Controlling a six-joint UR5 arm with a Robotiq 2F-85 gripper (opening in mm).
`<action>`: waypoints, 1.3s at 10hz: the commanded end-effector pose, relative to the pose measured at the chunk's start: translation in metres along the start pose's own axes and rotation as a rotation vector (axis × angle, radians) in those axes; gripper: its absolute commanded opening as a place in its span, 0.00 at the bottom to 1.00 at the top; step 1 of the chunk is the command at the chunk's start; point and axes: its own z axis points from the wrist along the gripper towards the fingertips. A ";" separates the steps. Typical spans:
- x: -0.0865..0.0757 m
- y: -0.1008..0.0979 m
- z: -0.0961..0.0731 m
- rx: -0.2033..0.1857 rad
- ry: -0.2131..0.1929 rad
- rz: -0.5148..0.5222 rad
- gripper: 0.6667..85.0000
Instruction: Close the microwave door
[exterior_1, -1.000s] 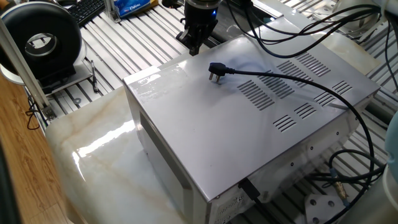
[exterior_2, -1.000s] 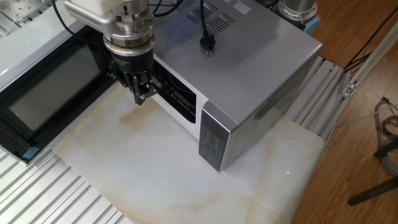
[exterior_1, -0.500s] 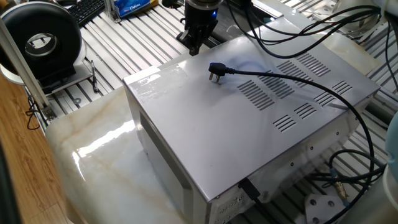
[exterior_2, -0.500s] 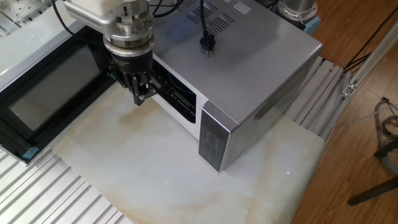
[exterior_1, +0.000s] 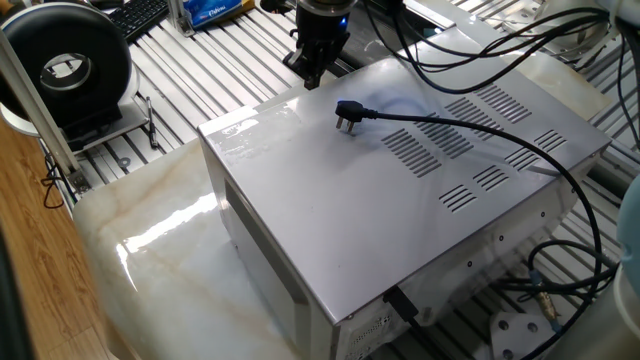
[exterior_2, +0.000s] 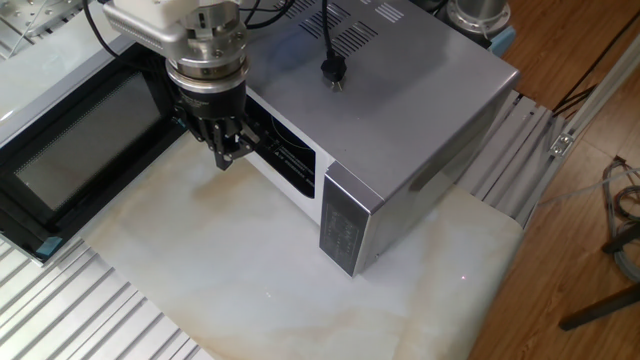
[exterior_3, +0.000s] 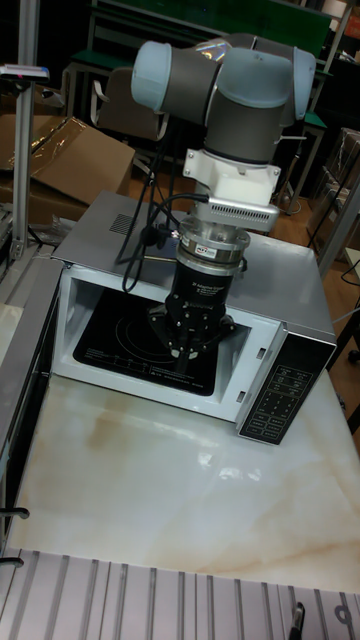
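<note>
The microwave (exterior_1: 400, 200) (exterior_2: 420, 110) (exterior_3: 285, 275) stands on a marble slab, its black plug (exterior_1: 347, 115) (exterior_2: 333, 72) lying on its top. The microwave door (exterior_2: 70, 150) is swung wide open to the left, its dark glass window facing up toward the camera; in the tall view the door (exterior_3: 22, 390) shows edge-on at the left. My gripper (exterior_2: 225, 155) (exterior_3: 190, 350) (exterior_1: 312, 78) points down in front of the open cavity, just right of the door's hinge side. It is shut and holds nothing. It touches neither the door nor the casing.
White marble slab (exterior_2: 250, 270) lies in front of the microwave. Slatted aluminium table (exterior_1: 200, 70) surrounds it. A black round device (exterior_1: 65, 70) stands at the far side, cables (exterior_1: 560, 280) trail behind the casing, and a cardboard box (exterior_3: 70, 150) sits behind.
</note>
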 end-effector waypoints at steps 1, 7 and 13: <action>-0.001 0.003 -0.009 0.069 0.036 0.028 0.00; 0.001 0.014 -0.004 -0.063 0.012 0.046 0.00; 0.006 0.040 -0.019 -0.049 0.053 0.066 0.00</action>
